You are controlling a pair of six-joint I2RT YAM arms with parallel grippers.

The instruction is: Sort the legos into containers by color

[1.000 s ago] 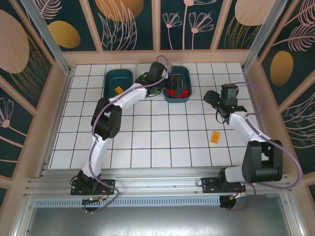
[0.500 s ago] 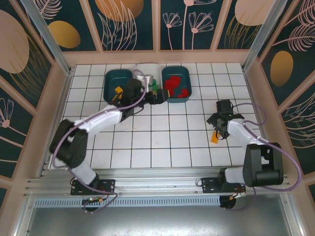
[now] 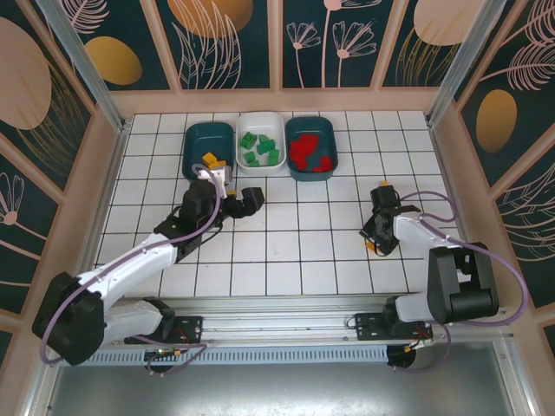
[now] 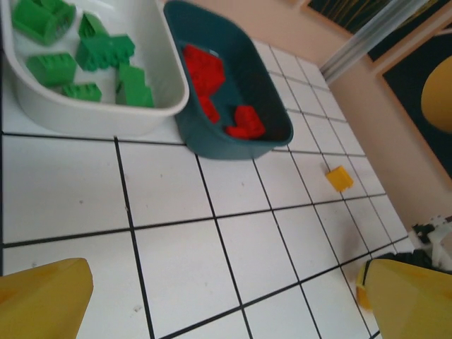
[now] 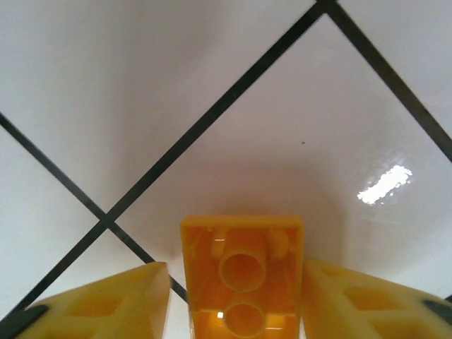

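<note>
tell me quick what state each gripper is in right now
left gripper: open, empty
right gripper: closing on the orange-yellow brick

Right wrist view: the orange-yellow plastic brick (image 5: 242, 282) runs off the bottom edge, and so do both yellow fingers (image 5: 99, 307), so contact can't be called. From above, the right gripper (image 3: 375, 244) covers most of it. In the left wrist view, the white rounded tub (image 4: 85, 119) is clipped top and left.
</note>
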